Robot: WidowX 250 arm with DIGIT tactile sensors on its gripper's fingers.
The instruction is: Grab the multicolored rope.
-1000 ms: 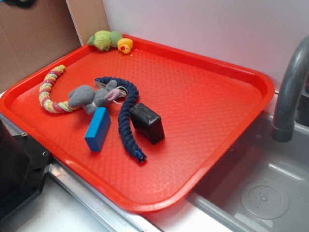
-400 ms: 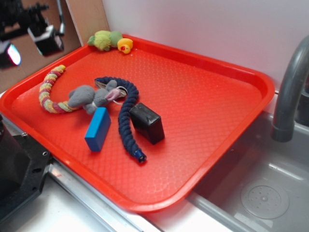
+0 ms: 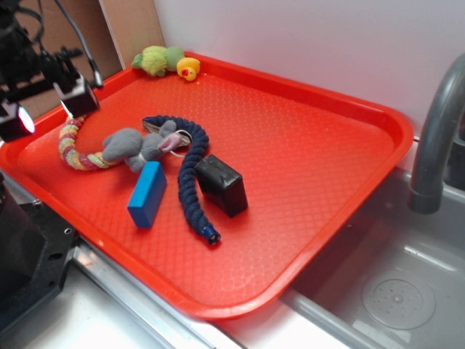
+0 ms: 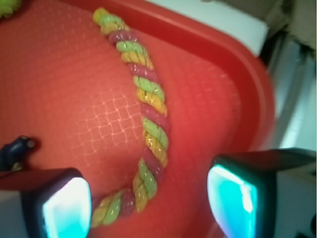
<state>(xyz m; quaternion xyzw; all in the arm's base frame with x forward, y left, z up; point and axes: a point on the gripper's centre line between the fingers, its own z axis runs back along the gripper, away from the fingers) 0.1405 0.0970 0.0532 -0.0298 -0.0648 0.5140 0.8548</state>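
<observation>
The multicolored rope (image 4: 148,124), a thick braided toy of pink, yellow and light green strands, lies flat in a curve on the red textured plastic tray (image 3: 305,145), close to its left rim. In the wrist view the braid bends from the upper left down to the bottom, where it passes between the two fingers; a strip of bare tray separates it from the raised rim on the right. In the exterior view one end is hidden behind the gripper, and the other end meets the grey plush mouse (image 3: 138,147).

The black gripper (image 3: 45,109) hangs above the rope with its jaws spread wide, one lit fingertip (image 4: 67,208) on each side of the braid, touching nothing.

Just beyond the mouse lie a dark navy-blue braided rope (image 3: 190,174), a blue rectangular block (image 3: 147,194) and a black box (image 3: 221,185), clustered left of the tray's middle. A green plush toy (image 3: 155,59) and a small yellow duck (image 3: 188,69) sit at the far left corner. The right half of the tray is bare. A grey metal faucet (image 3: 436,138) rises over the sink (image 3: 392,283) past the tray's right edge.
</observation>
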